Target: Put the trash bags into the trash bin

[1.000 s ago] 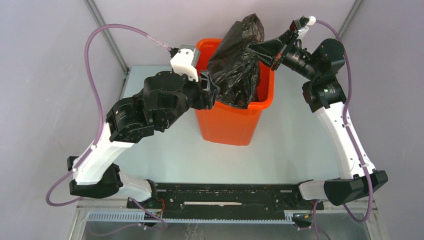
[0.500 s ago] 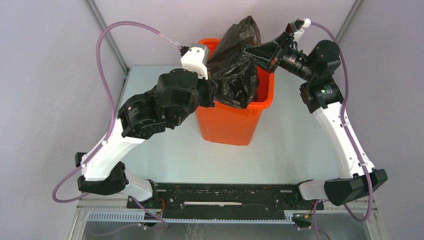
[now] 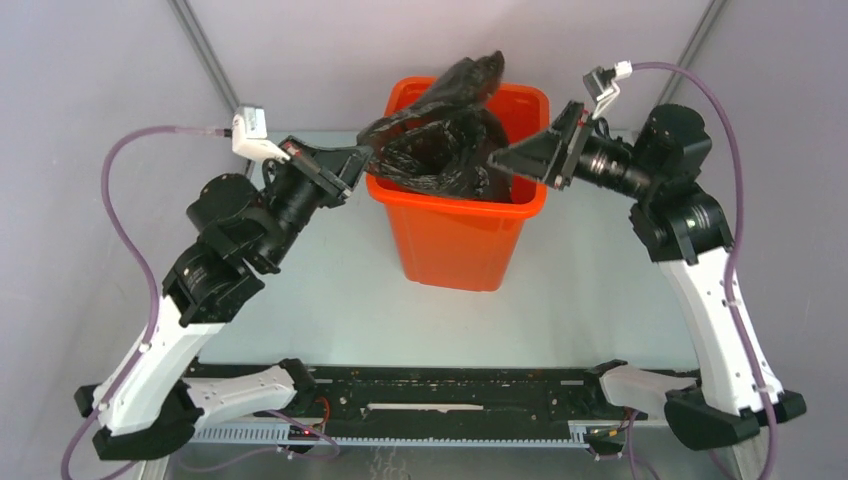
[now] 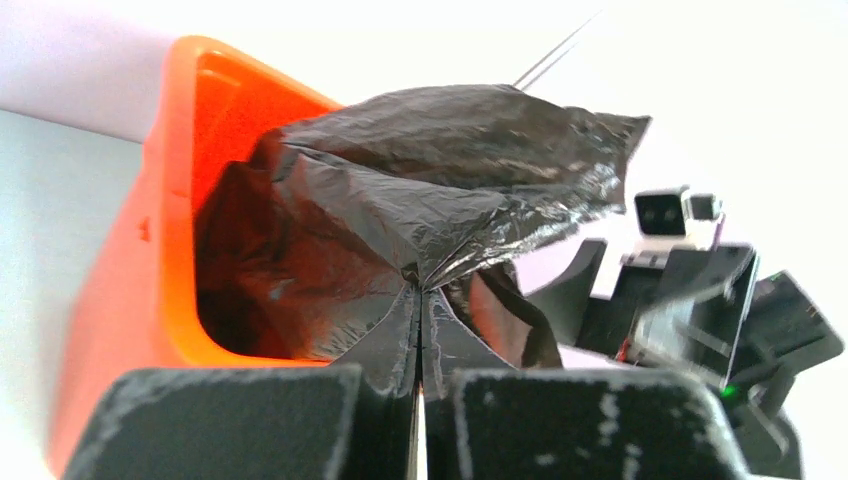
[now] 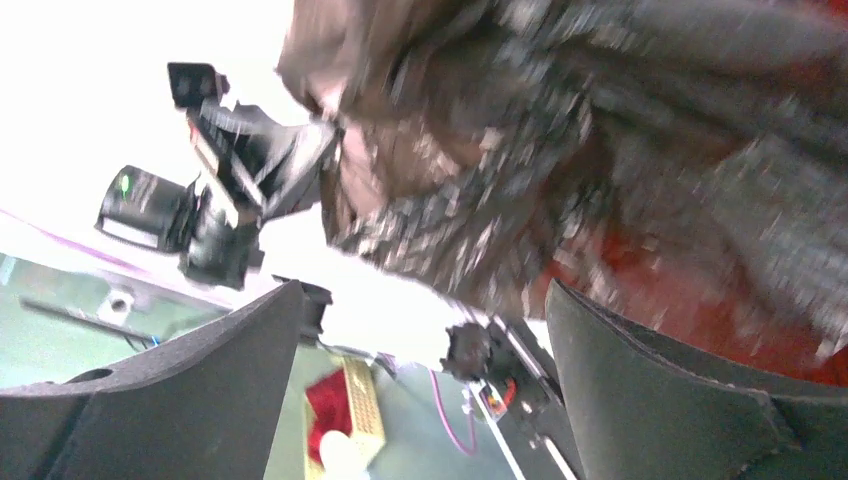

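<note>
Left wrist view: the thin glossy black plastic bag (image 4: 430, 210) is clamped between the left gripper's (image 4: 418, 385) jaws and draped into the tall orange plastic bin (image 4: 120, 280) ahead; the right gripper's (image 5: 422, 310) parted jaws are shown by the right wrist view.

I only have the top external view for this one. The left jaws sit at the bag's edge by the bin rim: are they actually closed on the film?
Observer: Yes. In the left wrist view the left jaws are pressed together on a pinch of the trash bag. The film fans out from that pinch over the trash bin.
Reviewer: And the right jaws? From above they look buried against the bag.
Observer: In the right wrist view the right jaws stand wide apart and grip nothing. The bag lies beyond the fingers, though that picture is blurred.
</note>
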